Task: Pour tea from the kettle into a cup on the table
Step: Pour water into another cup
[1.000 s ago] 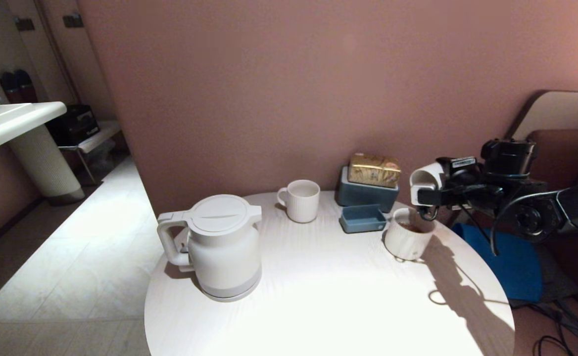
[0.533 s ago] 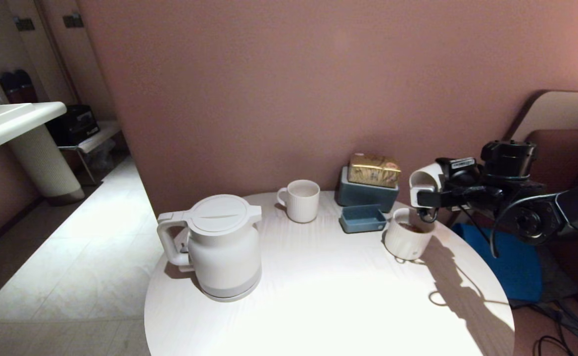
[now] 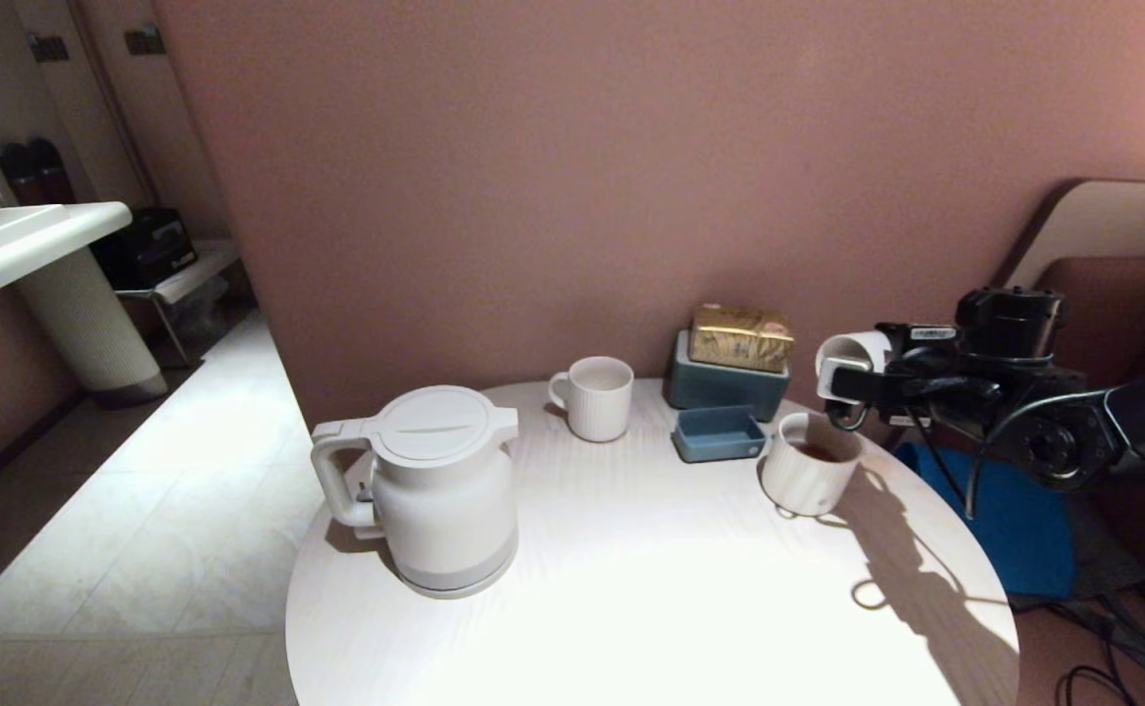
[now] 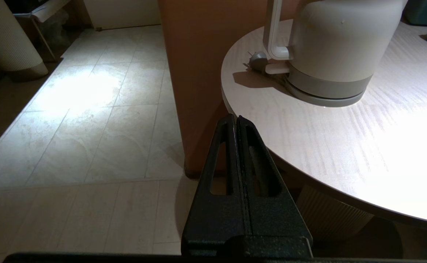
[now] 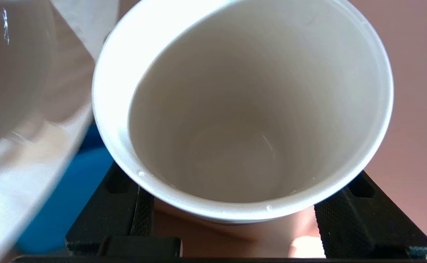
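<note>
The right end effector [image 3: 842, 387] gripped the empty, tipped cup [image 3: 849, 351] above the wider cup [image 3: 808, 478]. It looked light, smooth and breakable, best held around its wall. The left end effector [image 4: 236, 120] was closed, idle beside the counter [image 4: 345, 146].

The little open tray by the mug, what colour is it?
The tray is blue-grey, clearest in the head view.

My head cam sat high, looking forward and down over the whole table [image 3: 631, 588] toward the far wall. My left wrist cam hung low off the table's near-left edge, facing across it and the floor; both caught the kettle [image 3: 435, 490]. My right wrist cam was jammed right up against the cup [image 5: 242, 109], staring into its mouth.
</note>
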You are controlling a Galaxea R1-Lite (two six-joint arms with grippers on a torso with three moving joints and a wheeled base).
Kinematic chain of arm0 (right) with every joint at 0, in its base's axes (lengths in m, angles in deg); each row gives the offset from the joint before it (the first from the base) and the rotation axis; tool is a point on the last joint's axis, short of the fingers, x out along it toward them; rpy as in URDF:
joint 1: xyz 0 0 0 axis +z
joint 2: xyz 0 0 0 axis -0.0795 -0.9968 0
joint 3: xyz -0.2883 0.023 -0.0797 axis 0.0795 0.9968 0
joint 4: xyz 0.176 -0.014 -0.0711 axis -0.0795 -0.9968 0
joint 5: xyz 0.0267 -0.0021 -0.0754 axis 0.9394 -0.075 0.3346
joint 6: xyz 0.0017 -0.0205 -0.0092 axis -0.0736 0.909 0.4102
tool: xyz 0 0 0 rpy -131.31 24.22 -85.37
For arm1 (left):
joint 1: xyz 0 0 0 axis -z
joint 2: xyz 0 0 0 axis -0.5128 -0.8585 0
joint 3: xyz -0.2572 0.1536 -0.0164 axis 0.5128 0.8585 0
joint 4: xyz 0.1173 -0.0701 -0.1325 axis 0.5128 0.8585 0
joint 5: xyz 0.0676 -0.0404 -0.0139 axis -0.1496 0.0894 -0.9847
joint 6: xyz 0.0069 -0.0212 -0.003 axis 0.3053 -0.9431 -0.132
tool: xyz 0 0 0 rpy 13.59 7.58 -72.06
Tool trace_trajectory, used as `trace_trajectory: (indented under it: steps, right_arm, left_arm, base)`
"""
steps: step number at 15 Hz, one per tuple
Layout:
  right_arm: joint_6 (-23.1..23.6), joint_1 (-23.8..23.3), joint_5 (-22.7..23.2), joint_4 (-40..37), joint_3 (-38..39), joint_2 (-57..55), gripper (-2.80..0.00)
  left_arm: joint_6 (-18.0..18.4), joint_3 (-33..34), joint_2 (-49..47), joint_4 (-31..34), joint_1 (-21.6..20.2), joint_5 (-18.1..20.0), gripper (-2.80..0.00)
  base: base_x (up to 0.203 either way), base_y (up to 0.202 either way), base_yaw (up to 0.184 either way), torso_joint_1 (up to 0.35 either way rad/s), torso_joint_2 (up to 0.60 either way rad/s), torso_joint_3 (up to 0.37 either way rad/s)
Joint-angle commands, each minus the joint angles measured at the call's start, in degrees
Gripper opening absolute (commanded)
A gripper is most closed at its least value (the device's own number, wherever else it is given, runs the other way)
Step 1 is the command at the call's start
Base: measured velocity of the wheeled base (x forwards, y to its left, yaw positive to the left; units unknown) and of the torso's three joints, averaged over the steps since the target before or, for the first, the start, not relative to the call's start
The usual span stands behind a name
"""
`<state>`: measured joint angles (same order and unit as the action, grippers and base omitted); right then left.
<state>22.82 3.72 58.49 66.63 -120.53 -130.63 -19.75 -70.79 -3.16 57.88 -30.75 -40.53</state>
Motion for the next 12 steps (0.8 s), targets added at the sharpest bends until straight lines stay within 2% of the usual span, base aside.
trace_trajectory:
  steps: [1,6,10,12]
  right_arm:
    - [-3.6,-0.2,0.0,0.2,0.8,0.0,-2.80]
    - [-21.9,-0.6,0.8,-0.2,1.9,-0.3,-2.80]
    - [-40.7,-0.6,4.0,-0.8,2.6,1.2,-2.80]
    - [-45.8,-2.2,6.4,-3.9,3.6,4.8,-2.80]
  left_arm:
    - [-0.1,0.0,-0.1,0.0,0.0,0.0,-2.80]
    - [0.0,0.0,-0.1,0.0,0.0,0.0,-2.80]
    - [0.0,0.0,-0.1,0.0,0.0,0.0,-2.80]
    - [0.0,0.0,-0.1,0.0,0.0,0.0,-2.80]
  base:
    - [0.000,0.000,0.000,0.000,0.00,0.000]
    - [0.000,0.000,0.000,0.000,0.00,0.000]
    - [0.000,0.000,0.000,0.000,0.00,0.000]
    - [0.000,0.000,0.000,0.000,0.00,0.000]
